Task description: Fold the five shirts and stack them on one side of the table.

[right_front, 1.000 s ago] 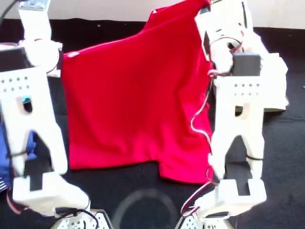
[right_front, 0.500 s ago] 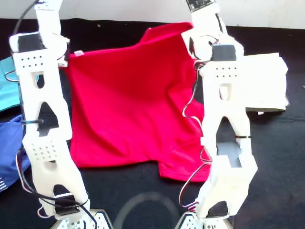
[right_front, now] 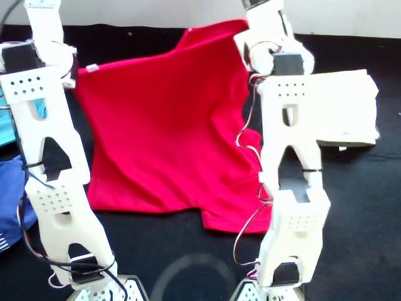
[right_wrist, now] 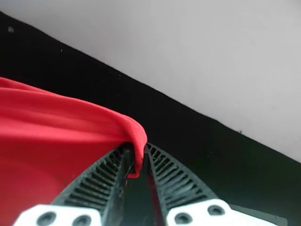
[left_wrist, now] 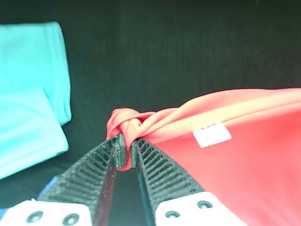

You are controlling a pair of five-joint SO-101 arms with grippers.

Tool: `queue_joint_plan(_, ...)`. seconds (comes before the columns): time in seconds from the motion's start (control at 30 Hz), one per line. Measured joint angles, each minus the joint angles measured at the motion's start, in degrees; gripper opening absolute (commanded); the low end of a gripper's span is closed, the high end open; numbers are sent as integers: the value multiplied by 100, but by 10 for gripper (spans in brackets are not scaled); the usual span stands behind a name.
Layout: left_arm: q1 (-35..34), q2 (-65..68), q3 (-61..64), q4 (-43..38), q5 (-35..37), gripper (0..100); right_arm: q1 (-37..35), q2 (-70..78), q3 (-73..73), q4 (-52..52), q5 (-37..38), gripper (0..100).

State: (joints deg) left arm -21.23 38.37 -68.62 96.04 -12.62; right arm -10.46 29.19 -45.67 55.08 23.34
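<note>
red shirt (right_front: 163,132): spread open, two far corners bunched and raised.
white shirt (right_front: 351,106): folded, right of red shirt.
cyan shirt (left_wrist: 28,94): folded, left of it.
blue shirt (right_front: 9,207): rumpled, left too.

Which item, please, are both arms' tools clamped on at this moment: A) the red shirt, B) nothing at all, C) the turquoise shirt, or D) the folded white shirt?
A: the left tool and the right tool each pinch a bunched edge of the red shirt.

The right end effector (right_wrist: 135,155) clamped a fold of the red shirt (right_wrist: 51,141); black surface (right_wrist: 197,141) lay beyond it.
</note>
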Motion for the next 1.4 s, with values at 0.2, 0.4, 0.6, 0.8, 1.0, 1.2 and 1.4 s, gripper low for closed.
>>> queue_joint_plan(0.2,35,18,1213,-510,0,9,-35,633,0,404,0,6)
queue_joint_plan(0.4,35,18,1688,-501,0,9,-255,651,-9,1653,0,6)
queue_joint_plan(0.6,105,18,1741,255,-44,9,-246,651,-404,2884,0,6)
queue_joint_plan(0.8,123,18,1749,492,-176,9,-246,545,-1248,4070,0,6)
queue_joint_plan(1.0,141,-404,2699,492,-176,9,-202,299,-1705,4519,-35,6)
queue_joint_plan(1.2,343,-1943,4369,492,-202,9,-70,-325,-1459,4536,-440,6)
queue_joint_plan(1.4,352,-3068,5846,492,-378,9,-62,-2013,589,4536,-501,6)
